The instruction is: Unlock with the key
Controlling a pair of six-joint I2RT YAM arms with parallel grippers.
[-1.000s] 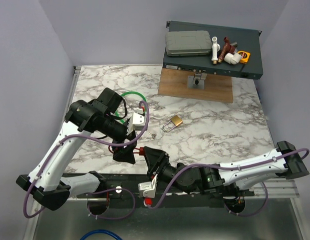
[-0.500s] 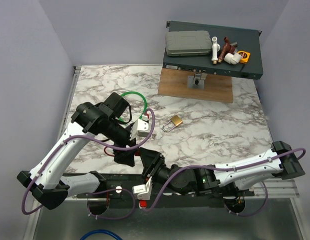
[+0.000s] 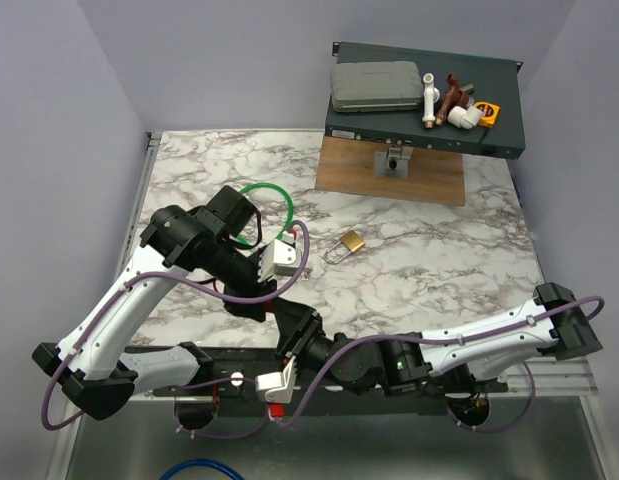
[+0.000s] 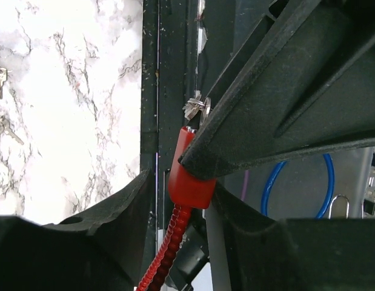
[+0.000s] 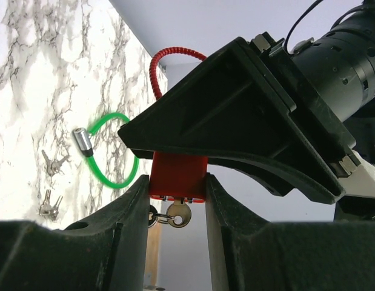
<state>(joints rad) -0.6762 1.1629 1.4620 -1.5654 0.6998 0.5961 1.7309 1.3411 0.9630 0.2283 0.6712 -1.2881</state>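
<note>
1. The right fingers (image 5: 84,248) are clamped on the red body of a cable lock. Both inner faces sit flush against it, and the key in it sticks out just below.
2. The left fingers (image 4: 84,242) flank the same red body from the opposite side. One touches it, but a dark sliver shows at the other, so it cannot be told from the wrist view whether this grip is firm.
3. The lock hangs in the air between the two wrists, above the dark rail (image 4: 166,73) at the near edge of the counter (image 3: 439,270). Its red coiled cord (image 4: 169,260) curls away past the left fingers.
4. The padlock (image 3: 351,242) lies free on the marble, well apart from the key, farther out and to the right. A green cable loop (image 3: 274,188) sits beside the left arm, with loose keys (image 5: 53,162) near it.
5. Likely hazards:
   - Two grips on one small lock may fight each other.
   - If the right fingers let go before the left are seated, the lock could drop onto the rail or off the counter edge.
   - The cord could snag on either wrist as the arms part.
   - The key ring swings freely, so gripping the key in the keyhole looks hard.
   - Nothing holds the padlock, so it may slide when pushed.
</note>
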